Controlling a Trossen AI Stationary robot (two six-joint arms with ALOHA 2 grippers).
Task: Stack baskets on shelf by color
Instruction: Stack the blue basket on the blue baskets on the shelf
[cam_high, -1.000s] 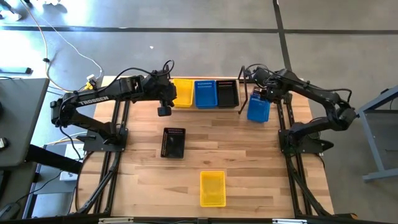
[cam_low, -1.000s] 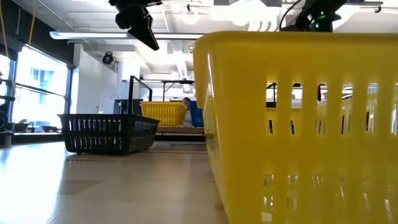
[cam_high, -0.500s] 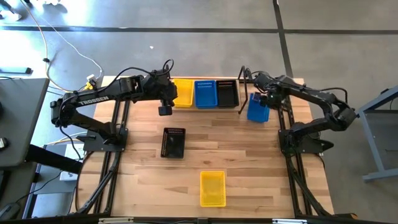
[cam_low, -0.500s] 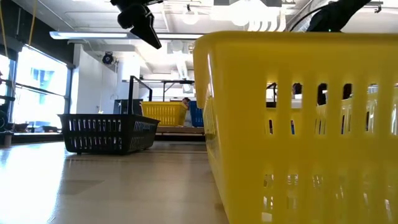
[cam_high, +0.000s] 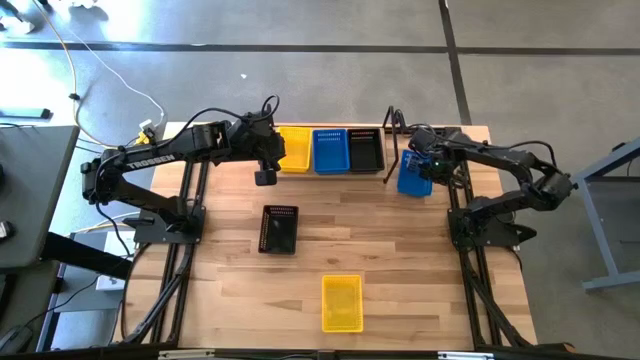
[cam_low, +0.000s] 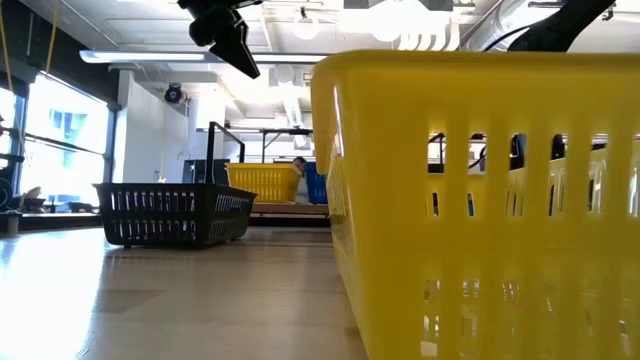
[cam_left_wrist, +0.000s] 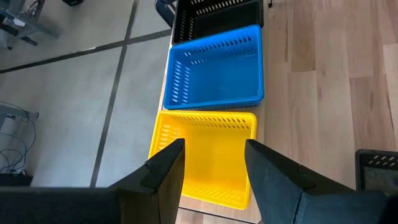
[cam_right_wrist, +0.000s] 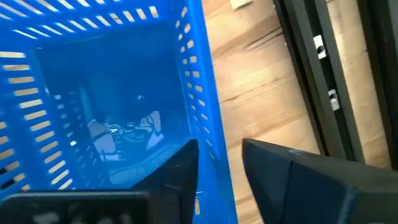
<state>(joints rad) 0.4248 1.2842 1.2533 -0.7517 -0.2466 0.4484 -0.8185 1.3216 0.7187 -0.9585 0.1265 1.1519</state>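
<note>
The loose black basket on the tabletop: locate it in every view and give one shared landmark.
High view: black basket lies left of centre, nearer than the shelf row.
Low view: it stands at the left.
Left wrist view: only a corner shows at the right edge.
Right wrist view: not in it.
Shared landmark: the yellow basket on the shelf.

Baskets in view, six total: two yellow (cam_high: 293, 149) (cam_high: 341, 303), two blue (cam_high: 329, 151) (cam_high: 414, 174), two black (cam_high: 364, 150) (cam_high: 279, 229). Shelf (cam_high: 330, 171): one. Arms: two, each with one gripper.
</note>
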